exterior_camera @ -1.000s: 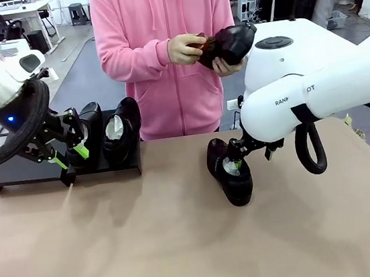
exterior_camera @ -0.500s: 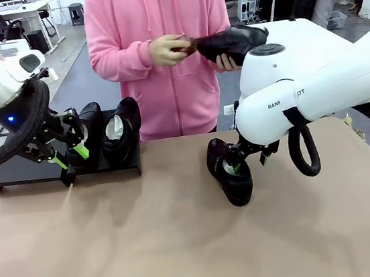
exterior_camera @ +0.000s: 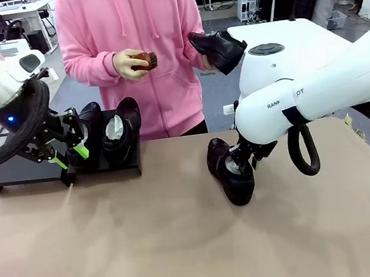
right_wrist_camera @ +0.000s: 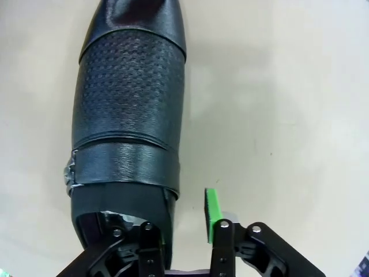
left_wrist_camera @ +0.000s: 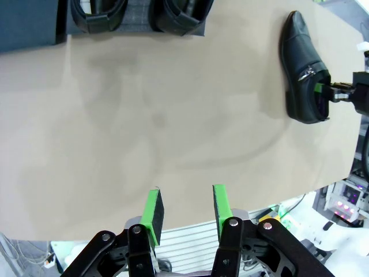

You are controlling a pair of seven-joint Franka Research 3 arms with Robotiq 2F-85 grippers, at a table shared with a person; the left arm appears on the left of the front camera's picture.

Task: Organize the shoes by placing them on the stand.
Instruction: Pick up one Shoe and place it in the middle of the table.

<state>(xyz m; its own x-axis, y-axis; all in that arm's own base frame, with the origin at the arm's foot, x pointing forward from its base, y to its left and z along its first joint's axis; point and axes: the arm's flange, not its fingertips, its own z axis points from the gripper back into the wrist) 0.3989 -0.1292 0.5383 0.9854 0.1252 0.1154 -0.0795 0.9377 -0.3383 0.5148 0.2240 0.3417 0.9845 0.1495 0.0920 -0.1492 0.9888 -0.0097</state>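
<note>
A tan tabletop (exterior_camera: 151, 251) stretched across the foreground of a working lab, where we saw grey flooring, white desks and dark office chairs behind a person in a pink hooded top at the far edge. At the tabletop's far left stood the stand (exterior_camera: 20, 173), a low black platform. It carried the left-hand shoe (exterior_camera: 90, 126) and the right-hand shoe (exterior_camera: 123, 126) side by side at its right end, with white paper showing inside the latter.

The left gripper (exterior_camera: 70, 156) hung just in front of the stand's near edge, overlapping the left-hand shoe in the front view. Its wrist camera showed us the green-padded fingers (left_wrist_camera: 153, 210) spread apart above the tabletop, with both stand shoes at the top of that picture.

Near the middle, the loose shoe (exterior_camera: 231, 173) sat on its sole on the tabletop, well apart from the stand. The right gripper (exterior_camera: 243, 164) was down at the shoe's heel end, straddling the wall of the opening. One finger reached inside the shoe. The other finger's green pad (right_wrist_camera: 211, 210) stood outside, just beside the leather, with a sliver of tabletop visible between them. We read the jaws as apart rather than clamped.

The person held the fourth shoe (exterior_camera: 218, 48) tilted at chest height in one hand. The other hand (exterior_camera: 125, 65) held a small brown brush-like object (exterior_camera: 143, 61).
</note>
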